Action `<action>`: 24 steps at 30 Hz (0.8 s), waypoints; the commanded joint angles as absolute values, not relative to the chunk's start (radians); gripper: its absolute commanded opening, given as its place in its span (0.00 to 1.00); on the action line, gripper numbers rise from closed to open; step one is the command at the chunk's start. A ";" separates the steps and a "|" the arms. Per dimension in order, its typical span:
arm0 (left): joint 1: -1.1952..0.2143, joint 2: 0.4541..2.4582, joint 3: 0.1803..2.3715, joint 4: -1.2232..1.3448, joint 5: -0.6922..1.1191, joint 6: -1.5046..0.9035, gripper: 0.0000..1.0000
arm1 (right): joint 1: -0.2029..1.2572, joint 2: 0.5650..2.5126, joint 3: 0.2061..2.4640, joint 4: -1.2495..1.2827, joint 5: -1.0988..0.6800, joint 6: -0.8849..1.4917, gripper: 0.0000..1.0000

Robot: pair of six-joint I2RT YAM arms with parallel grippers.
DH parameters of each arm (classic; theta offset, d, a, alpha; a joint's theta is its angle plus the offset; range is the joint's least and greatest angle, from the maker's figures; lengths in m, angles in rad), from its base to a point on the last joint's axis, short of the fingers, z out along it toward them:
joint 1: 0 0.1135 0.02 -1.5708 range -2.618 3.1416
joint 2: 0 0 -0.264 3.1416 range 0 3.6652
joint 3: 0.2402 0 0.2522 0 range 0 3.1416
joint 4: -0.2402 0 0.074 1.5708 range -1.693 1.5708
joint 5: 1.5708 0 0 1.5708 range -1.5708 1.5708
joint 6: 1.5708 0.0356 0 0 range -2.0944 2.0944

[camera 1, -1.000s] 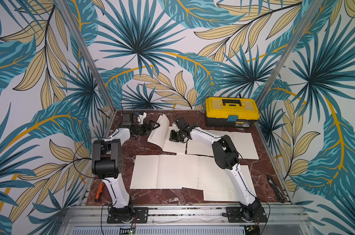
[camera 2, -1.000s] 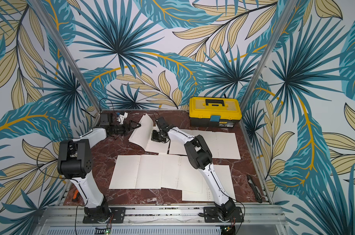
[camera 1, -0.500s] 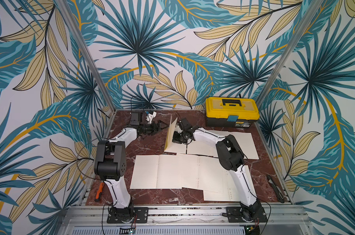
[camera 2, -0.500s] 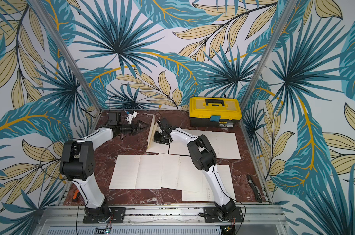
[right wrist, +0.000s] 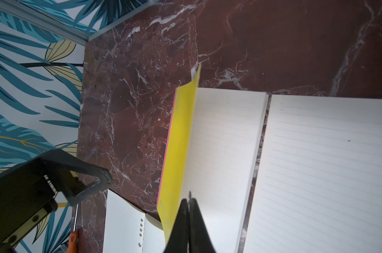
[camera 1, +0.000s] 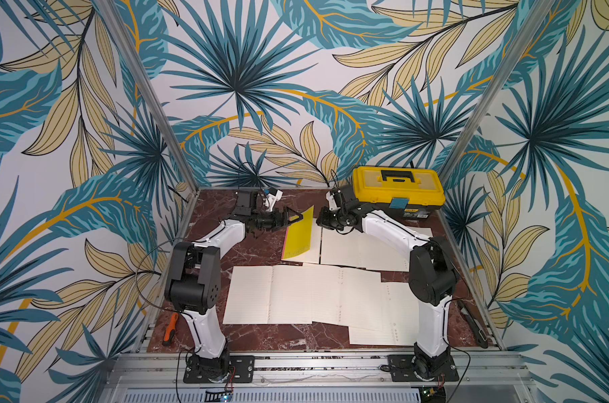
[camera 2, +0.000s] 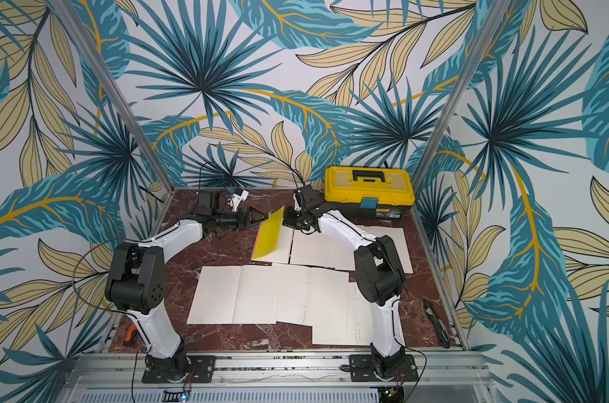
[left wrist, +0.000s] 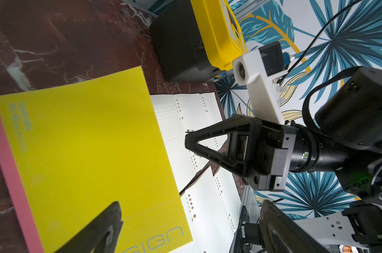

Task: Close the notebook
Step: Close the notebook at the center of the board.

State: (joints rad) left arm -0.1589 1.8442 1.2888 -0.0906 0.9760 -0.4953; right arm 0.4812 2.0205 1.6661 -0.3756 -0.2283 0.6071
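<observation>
The notebook [camera 1: 299,233] [camera 2: 270,233] lies at the back middle of the table. Its yellow cover [left wrist: 87,153] [right wrist: 181,142] with a pink spine stands tilted over the white page [right wrist: 225,142], partly shut. My left gripper [camera 1: 298,216] [camera 2: 263,217] [left wrist: 190,227] is open at the cover's outer face, near its far upper corner; I cannot tell whether it touches. My right gripper [camera 1: 320,221] [camera 2: 285,221] [right wrist: 189,200] is shut and empty, just right of the cover's top edge, above the page.
A yellow toolbox [camera 1: 399,190] stands at the back right. Several loose lined sheets [camera 1: 303,296] cover the middle and right of the table. An orange-handled screwdriver [camera 1: 170,328] lies at the front left, a black knife [camera 1: 472,321] along the right edge.
The cover has swung from lying open, through upright, to leaning over the page, yellow face up. My left gripper followed it rightward. My right gripper drew back to the right.
</observation>
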 commanded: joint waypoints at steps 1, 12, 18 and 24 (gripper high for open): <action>-0.180 1.847 1.285 -0.050 0.947 -0.508 1.00 | 0.492 2.013 1.632 -0.415 -0.222 0.581 0.07; -0.221 1.908 1.281 -0.102 0.844 -0.476 1.00 | 0.492 2.073 1.640 -0.402 -0.279 0.599 0.07; -0.223 1.923 1.263 -0.100 0.823 -0.463 1.00 | 0.491 2.130 1.640 -0.372 -0.305 0.622 0.07; -0.223 1.906 1.246 -0.104 0.790 -0.440 1.00 | 0.491 2.197 1.656 -0.377 -0.308 0.631 0.07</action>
State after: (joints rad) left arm -0.2203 1.9079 1.2682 -0.1005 0.8192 -0.4725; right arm 0.4877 2.1651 1.6459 -0.3763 -0.2974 0.6178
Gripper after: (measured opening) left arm 0.997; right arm 0.069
